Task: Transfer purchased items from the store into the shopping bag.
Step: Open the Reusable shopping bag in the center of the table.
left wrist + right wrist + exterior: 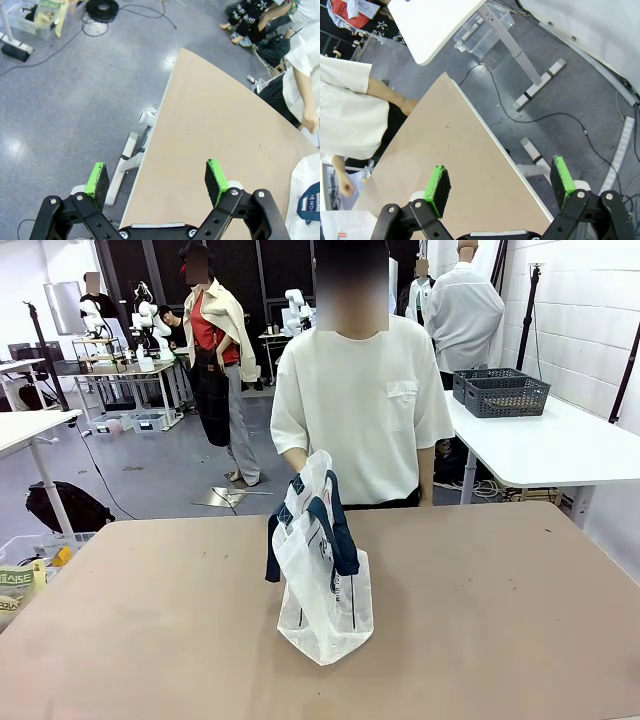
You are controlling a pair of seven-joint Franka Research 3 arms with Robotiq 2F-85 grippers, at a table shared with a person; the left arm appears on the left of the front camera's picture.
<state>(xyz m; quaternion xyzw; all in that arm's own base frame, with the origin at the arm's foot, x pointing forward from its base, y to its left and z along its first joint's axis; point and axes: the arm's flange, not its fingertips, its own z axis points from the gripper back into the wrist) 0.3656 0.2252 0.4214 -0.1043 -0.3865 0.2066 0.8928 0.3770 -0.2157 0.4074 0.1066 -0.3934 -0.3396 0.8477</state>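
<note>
Here's the shopping bag (pixel 325 585), standing upright near the middle of the tan worktop (pixel 500 620), slightly toward the far side. It's thin, translucent white plastic, with the dark navy handles (pixel 340 528) flopped down over its front and side. The person (pixel 360 410) in a white T-shirt stands at the far edge right behind it, one hand (pixel 296 457) hanging down behind the bag, not holding it. Whether anything is inside, I can't tell through the film. Over in the left wrist view, the left tool (pixel 156 176) hangs spread wide with nothing between its green pads (pixel 96 181), looking down past the worktop's edge at the grey floor (pixel 75 100), and a corner of the bag with dark print peeks in at the lower right. In the right wrist view it's the same story for the right tool (pixel 500 181): fingers wide apart, holding nothing, poised above the worktop's edge, with the person's hand and a bit of the bag in the lower left corner. Farther back on the right, a dark grey mesh basket (pixel 500 392) sits on a white worktop (pixel 560 445), well apart from the bag.
</note>
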